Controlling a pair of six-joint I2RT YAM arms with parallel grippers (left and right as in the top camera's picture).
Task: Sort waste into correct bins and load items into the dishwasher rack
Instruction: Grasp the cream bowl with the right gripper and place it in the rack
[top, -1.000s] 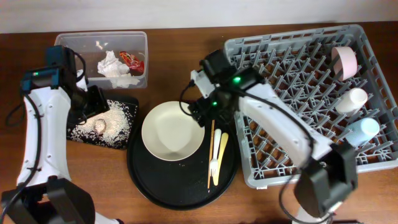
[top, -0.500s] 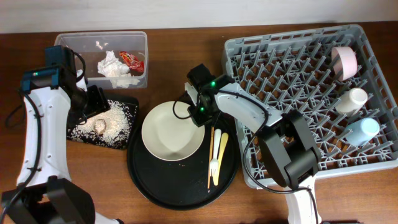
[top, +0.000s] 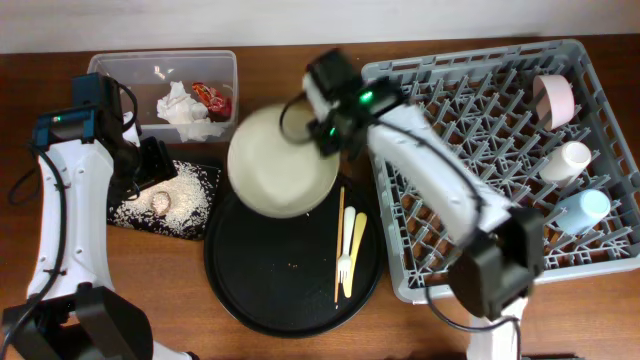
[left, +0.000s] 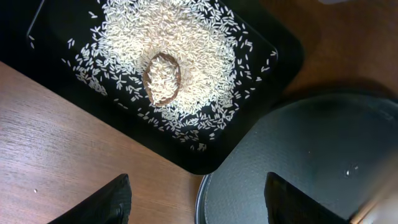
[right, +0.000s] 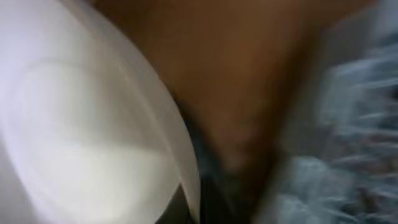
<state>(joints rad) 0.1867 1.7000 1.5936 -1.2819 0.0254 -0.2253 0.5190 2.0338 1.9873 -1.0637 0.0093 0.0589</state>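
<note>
One large cream bowl (top: 275, 165), smooth and glossy, hangs pinched by its right rim in my right gripper (top: 332, 140), over the far edge of the large round black tray (top: 270, 285). The large square grey plastic dishwasher rack (top: 470, 130), lattice-floored and pegged, lies just to the right, nearer this arm. My left gripper (left: 198, 196) hovers spread wide above the flat black rectangular tray (left: 273, 56) of loose rice grains (left: 186, 37).

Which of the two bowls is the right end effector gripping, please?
The large cream bowl, clamped at its rim by the right end effector; the small pink bowl sits apart in the dishwasher rack.
</note>
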